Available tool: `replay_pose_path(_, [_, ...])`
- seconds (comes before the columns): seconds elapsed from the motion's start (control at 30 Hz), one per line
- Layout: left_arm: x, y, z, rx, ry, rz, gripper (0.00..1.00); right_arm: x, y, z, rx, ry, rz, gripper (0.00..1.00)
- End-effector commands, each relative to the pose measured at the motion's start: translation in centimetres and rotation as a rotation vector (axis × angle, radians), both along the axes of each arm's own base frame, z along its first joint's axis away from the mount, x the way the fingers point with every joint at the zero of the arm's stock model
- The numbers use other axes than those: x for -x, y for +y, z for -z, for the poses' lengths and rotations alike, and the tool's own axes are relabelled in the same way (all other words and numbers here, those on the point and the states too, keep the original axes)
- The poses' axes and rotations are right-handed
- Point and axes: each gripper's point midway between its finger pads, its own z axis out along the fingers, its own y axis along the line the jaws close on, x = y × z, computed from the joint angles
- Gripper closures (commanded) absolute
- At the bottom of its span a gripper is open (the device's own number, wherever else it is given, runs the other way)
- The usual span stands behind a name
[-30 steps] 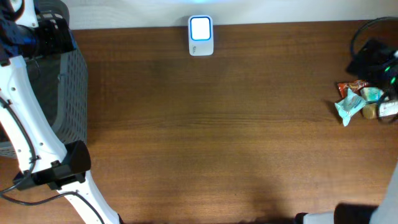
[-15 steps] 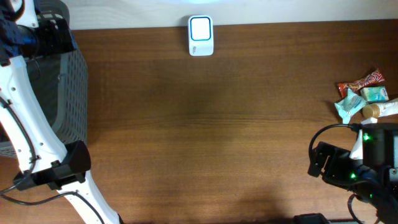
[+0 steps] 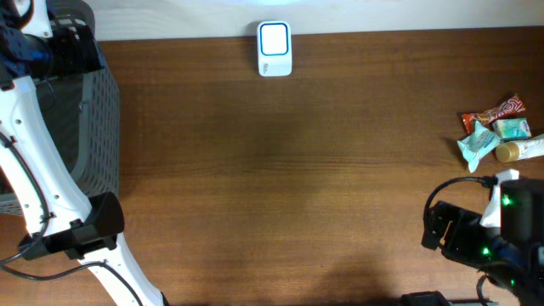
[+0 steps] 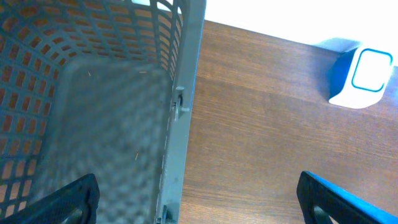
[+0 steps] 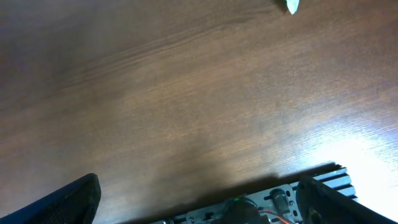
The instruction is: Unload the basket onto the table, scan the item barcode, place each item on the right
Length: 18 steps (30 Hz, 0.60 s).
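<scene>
Dark brown wood grain covers the table (image 3: 280,187), smooth with a dull sheen, and a pale strip runs along its far edge. At that far edge stands the scanner (image 3: 274,48), a small rounded white block whose square window glows blue-white.

Over at the right rim lies a little heap of packaged items (image 3: 495,136). It holds a crinkled red-brown wrapper (image 3: 495,112), a twisted teal foil packet (image 3: 476,146), a small teal box (image 3: 512,128) and a pale tube with a tan cap (image 3: 520,150). They touch or overlap one another, and the heap lies well apart from the scanner, resting loose on the wood.

On the left side sits a grey plastic basket (image 3: 95,119), its walls a lattice of small rectangular holes. From the left wrist its floor looks blurred. The left gripper (image 4: 200,202) hangs over the basket's rim, its 2 dark fingers spread wide with nothing between them. The glossy white left arm (image 3: 38,183) curves down beside the basket.

The right gripper (image 5: 199,202) hangs over plain wood near the table's near right corner. Its 2 fingers are likewise spread wide and hold nothing. The right arm (image 3: 476,238), black housing dotted with green lights, sits just on the near side of the heap.
</scene>
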Motion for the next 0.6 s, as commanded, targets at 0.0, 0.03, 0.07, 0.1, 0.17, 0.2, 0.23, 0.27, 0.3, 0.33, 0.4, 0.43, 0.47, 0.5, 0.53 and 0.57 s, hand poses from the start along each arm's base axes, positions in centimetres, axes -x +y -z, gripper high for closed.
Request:
replay_pose_path(0.0, [0.7,0.1,-1.1,-0.009,-0.025,-0.012,0.01,0.8,0.3,-0.2,-0.009,-0.025,-0.022,0.02])
replay_pose_path(0.03, [0.7,0.1,-1.1,-0.009,-0.025,-0.012,0.01,1.2,0.4,-0.4,-0.014,-0.041,-0.025,0.01])
replay_pose_path(0.07, [0.7,0.1,-1.1,-0.009,-0.025,-0.012,0.01,1.4,0.5,-0.5,-0.016,-0.051,-0.036,0.01])
replay_pose_path(0.1, [0.7,0.0,-1.1,-0.008,-0.025,-0.012,0.01,1.9,0.5,-0.7,-0.013,-0.074,-0.051,0.01])
replay_pose_path(0.17, [0.7,0.1,-1.1,-0.009,-0.025,-0.012,0.01,2.6,0.5,-1.1,-0.015,-0.112,-0.054,0.01])
replay_pose_path(0.2, [0.7,0.1,-1.1,-0.009,-0.025,-0.012,0.01,3.0,0.5,-1.2,-0.016,-0.130,-0.054,0.01])
replay_pose_path(0.23, [0.7,0.1,-1.1,-0.009,-0.025,-0.012,0.01,3.5,0.5,-1.4,-0.017,-0.154,-0.054,0.01])
replay_pose_path(0.27, [0.7,0.1,-1.1,-0.009,-0.025,-0.012,0.01,3.8,0.4,-1.6,-0.018,-0.171,-0.054,0.01])
replay_pose_path(0.3, [0.7,0.1,-1.1,-0.009,-0.025,-0.012,0.01,4.2,0.4,-1.7,-0.018,-0.188,-0.054,0.01])
replay_pose_path(0.33, [0.7,0.1,-1.1,-0.009,-0.025,-0.012,0.01,4.7,0.4,-1.9,-0.019,-0.212,-0.055,0.01])
replay_pose_path(0.4, [0.7,0.1,-1.1,-0.009,-0.025,-0.012,0.01,5.4,0.3,-2.1,-0.009,-0.246,-0.071,0.01])
replay_pose_path(0.43, [0.7,0.1,-1.1,-0.009,-0.025,-0.012,0.01,5.8,0.3,-2.2,-0.001,-0.263,-0.079,0.01])
replay_pose_path(0.47, [0.7,0.1,-1.1,-0.009,-0.025,-0.012,0.01,6.0,0.3,-2.3,0.005,-0.275,-0.088,0.01])
replay_pose_path(0.5, [0.7,0.1,-1.1,-0.009,-0.025,-0.012,0.01,6.2,0.3,-2.4,0.005,-0.282,-0.088,0.01])
replay_pose_path(0.53, [0.7,0.1,-1.1,-0.009,-0.025,-0.012,0.01,6.3,0.3,-2.4,0.004,-0.287,-0.087,0.01])
replay_pose_path(0.57, [0.7,0.1,-1.1,-0.009,-0.025,-0.012,0.01,6.2,0.3,-2.4,0.004,-0.289,-0.088,0.01])
